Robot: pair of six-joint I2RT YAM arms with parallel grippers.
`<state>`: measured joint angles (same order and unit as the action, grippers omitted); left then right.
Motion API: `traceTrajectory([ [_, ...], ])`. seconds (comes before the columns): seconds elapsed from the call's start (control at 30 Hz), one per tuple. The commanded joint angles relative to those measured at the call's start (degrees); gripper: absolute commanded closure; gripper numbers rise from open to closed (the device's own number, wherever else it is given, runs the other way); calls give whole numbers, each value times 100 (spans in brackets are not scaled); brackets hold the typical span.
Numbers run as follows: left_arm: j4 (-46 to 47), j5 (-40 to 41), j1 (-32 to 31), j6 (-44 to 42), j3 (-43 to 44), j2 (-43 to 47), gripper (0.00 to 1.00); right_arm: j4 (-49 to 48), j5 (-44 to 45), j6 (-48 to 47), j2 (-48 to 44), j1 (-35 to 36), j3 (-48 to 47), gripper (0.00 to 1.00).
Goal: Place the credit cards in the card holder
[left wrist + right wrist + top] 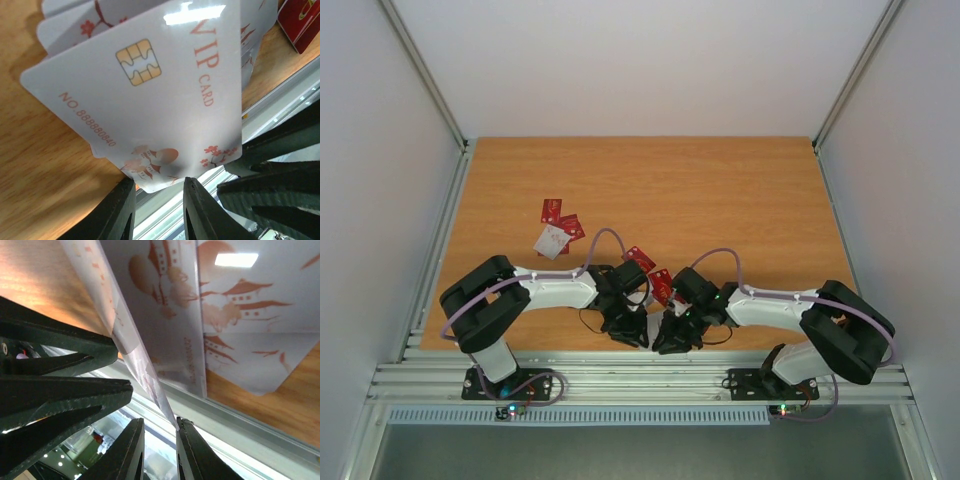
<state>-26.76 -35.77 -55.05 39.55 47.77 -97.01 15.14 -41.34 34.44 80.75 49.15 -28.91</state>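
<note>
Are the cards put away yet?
Not yet; I can't see the holder or any card in it. In hand: nothing yet; the left claw and right claw are both closing on a card in a fan of white cards. Left to do: those, plus red cards lying on the table.

credit cards cut off, near edge blurred

Wooden tabletop, orange-brown. Aluminium rails along near edge (white panels enclose the sides).
</note>
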Motion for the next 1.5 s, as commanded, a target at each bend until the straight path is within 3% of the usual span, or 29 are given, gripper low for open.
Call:
traceTrajectory([
  [0.0,399,-173,-85,-140,5,-137,71,-266,-101,-265,-117,18,-351,81],
  [0.37,360,-123,-68,-215,61,-131,73,-79,127,-670,244,17,-716,84],
  [0.6,266,-123,-16,-323,66,-111,74,646,456,-1131,420,16,-1009,85],
  [0.77,-219,111,40,-419,101,532,74,1069,633,-1349,232,8,-1139,85],
  [1.0,-1262,1551,424,-705,58,1533,62,1488,833,-1457,21,-217,-1170,77],
  [1.47,-980,1668,639,-1500,443,292,46,1474,974,-1329,629,-361,-1451,69],
])
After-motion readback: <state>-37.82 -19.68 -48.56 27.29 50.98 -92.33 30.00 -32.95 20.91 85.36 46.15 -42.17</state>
